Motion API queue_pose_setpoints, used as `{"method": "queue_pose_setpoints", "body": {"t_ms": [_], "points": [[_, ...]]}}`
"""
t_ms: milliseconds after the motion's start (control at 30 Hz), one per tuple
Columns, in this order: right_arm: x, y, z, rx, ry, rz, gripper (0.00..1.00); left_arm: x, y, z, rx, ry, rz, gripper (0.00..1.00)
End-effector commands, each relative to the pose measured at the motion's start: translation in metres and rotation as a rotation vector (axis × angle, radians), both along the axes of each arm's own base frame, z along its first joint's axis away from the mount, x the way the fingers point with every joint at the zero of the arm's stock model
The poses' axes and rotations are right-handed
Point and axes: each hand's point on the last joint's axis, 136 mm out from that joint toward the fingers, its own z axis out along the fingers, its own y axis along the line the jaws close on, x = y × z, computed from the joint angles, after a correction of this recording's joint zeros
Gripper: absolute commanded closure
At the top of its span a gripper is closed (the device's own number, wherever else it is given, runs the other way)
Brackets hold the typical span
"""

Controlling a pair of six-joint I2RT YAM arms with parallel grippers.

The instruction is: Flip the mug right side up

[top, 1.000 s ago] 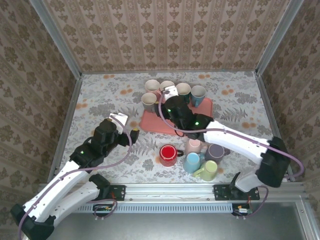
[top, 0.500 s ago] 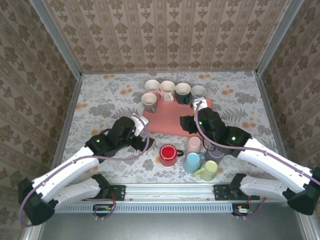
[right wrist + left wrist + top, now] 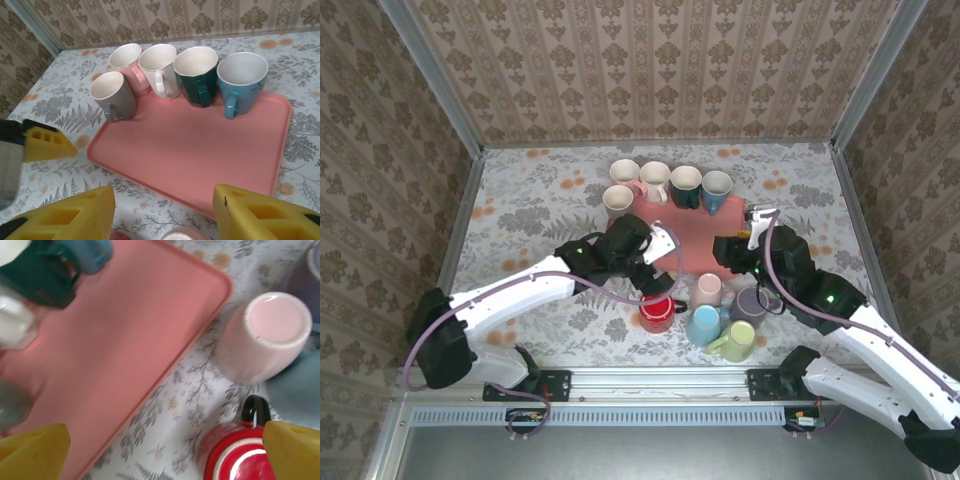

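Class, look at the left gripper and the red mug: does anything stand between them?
Nothing visible does. The open left gripper hangs just above the red mug; the pink mug stands beside it, out of the path.

The left gripper [image 3: 655, 278] has travelled right from the table's [image 3: 520, 200] left side — now above the red mug [image 3: 657, 311]. The right gripper [image 3: 725, 250] has withdrawn from the far mugs [image 3: 686, 186] — rightward and nearer.
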Motion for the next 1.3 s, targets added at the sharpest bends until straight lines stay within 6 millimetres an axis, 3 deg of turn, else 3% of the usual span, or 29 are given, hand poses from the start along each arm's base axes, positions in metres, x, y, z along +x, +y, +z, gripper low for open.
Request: {"method": "queue_pose_setpoints", "body": {"t_ms": [0,133,267,333,533,633,1267], "points": [[-0.011,-0.009,-0.001,0.05,0.022,-0.003,0.45,-0.004,-0.037,0.022,-0.112,-0.057,-0.169,0.0],[-0.017,-0.023,0.001,0.066,0.012,-0.038,0.45,-0.008,-0.058,0.015,-0.153,-0.055,-0.301,0.0],[-0.021,-0.031,0.007,0.072,-0.009,-0.06,0.45,-0.008,-0.075,0.025,-0.299,0.052,-0.399,0.19],[-0.021,-0.033,0.007,0.074,-0.013,-0.063,0.45,-0.007,-0.079,0.027,-0.361,0.091,-0.436,0.22],[-0.024,-0.034,0.007,0.082,-0.004,-0.06,0.45,-0.024,-0.086,0.015,-0.362,0.116,-0.573,0.15],[-0.024,-0.034,0.005,0.083,0.001,-0.059,0.45,-0.027,-0.087,0.003,-0.305,0.102,-0.616,0.18],[-0.021,-0.034,0.006,0.091,-0.003,-0.063,0.44,-0.041,-0.119,-0.054,-0.119,0.139,-0.676,0.18]]}}
